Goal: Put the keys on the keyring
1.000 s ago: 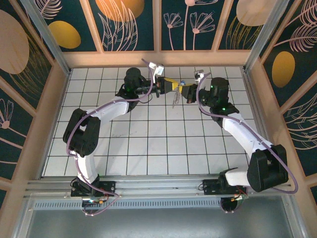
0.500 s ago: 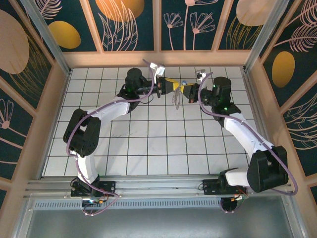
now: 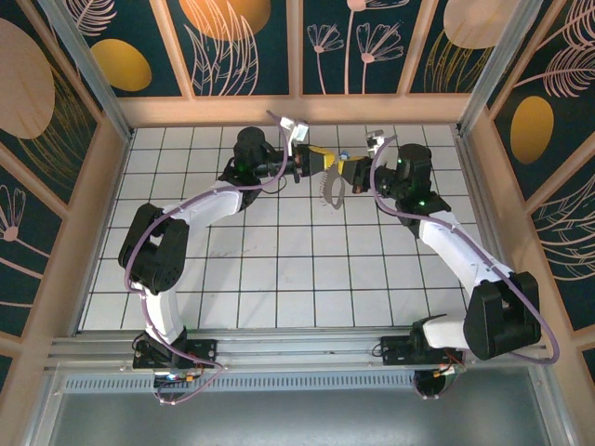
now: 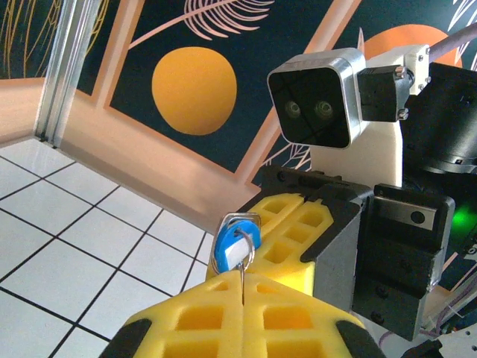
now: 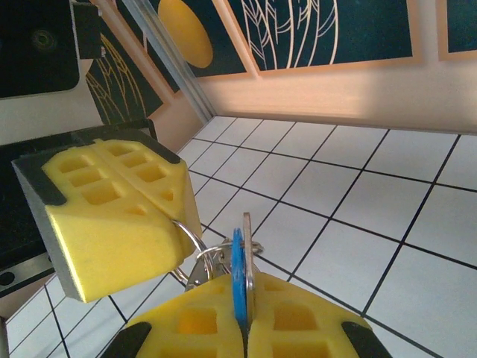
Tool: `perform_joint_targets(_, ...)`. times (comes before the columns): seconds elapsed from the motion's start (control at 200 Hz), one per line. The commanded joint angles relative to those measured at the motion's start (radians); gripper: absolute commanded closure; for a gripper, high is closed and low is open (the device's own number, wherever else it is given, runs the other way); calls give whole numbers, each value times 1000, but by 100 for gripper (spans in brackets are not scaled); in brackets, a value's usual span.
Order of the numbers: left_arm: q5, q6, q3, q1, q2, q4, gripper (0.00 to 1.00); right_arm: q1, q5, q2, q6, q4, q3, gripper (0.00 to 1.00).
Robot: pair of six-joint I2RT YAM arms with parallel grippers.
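Note:
High over the back tiles my two grippers meet tip to tip. My left gripper (image 3: pixel 321 160) (image 4: pixel 242 277) is shut on the thin metal ring (image 4: pixel 257 250) (image 5: pixel 188 237) of the keyring. My right gripper (image 3: pixel 349 170) (image 5: pixel 242 287) is shut on the key's blue head (image 5: pixel 237 268), seen edge-on between its yellow pads. In the left wrist view the ring passes through the hole in the blue head (image 4: pixel 232 245), just in front of the right fingers (image 4: pixel 298 224). The rest of the keyring (image 3: pixel 327 192) dangles below the two grippers.
The wooden back wall (image 3: pixel 297 110) runs close behind both grippers. White tiled floor (image 3: pixel 297 269) stretches open between the arms toward the near rail. Purple cables (image 3: pixel 200 200) loop along each arm.
My right gripper has stayed in place, close to the left gripper. The dangling part of the keyring has swung slightly under them. Both grips are unchanged.

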Motion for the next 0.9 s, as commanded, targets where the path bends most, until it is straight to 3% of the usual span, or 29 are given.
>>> perform_joint_targets(0.0, 31, 8, 9, -3, -32, 33, 100, 18, 17, 20, -23, 3, 40, 100)
perform_joint_targets(0.39, 32, 12, 3, -3, -33, 33, 100, 15, 44, 14, -43, -25, 56, 100)
perform_joint_targets(0.896, 34, 16, -4, -3, -35, 31, 100, -60, 29, -36, -40, -50, 75, 100)
